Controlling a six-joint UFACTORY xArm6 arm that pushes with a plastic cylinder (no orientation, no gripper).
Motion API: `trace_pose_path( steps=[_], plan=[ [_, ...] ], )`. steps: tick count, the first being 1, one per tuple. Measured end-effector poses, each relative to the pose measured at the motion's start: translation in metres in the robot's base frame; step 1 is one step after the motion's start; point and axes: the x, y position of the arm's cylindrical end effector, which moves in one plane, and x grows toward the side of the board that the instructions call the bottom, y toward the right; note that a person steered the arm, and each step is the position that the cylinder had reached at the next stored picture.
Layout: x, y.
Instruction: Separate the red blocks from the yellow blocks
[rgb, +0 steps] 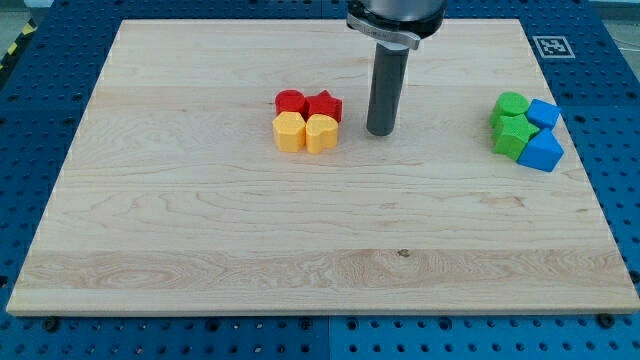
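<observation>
Two red blocks and two yellow blocks sit packed in a tight square near the board's middle, slightly to the view's left. The round red block (290, 101) and the red star block (324, 105) form the top row. The yellow hexagon block (289, 131) and the yellow heart block (321, 132) form the bottom row, touching the reds. My tip (380, 131) rests on the board just to the view's right of the cluster, a small gap from the red star and yellow heart.
At the view's right edge of the wooden board (200, 230) sits a second cluster: two green blocks (512, 126) and two blue blocks (543, 140), packed together. The board lies on a blue perforated table.
</observation>
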Motion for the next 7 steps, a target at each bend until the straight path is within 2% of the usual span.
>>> trace_pose_path(
  steps=[4,6,7],
  plan=[
    [-0.038,-0.037],
    [-0.043,-0.066],
    [-0.033,-0.033]
  ],
)
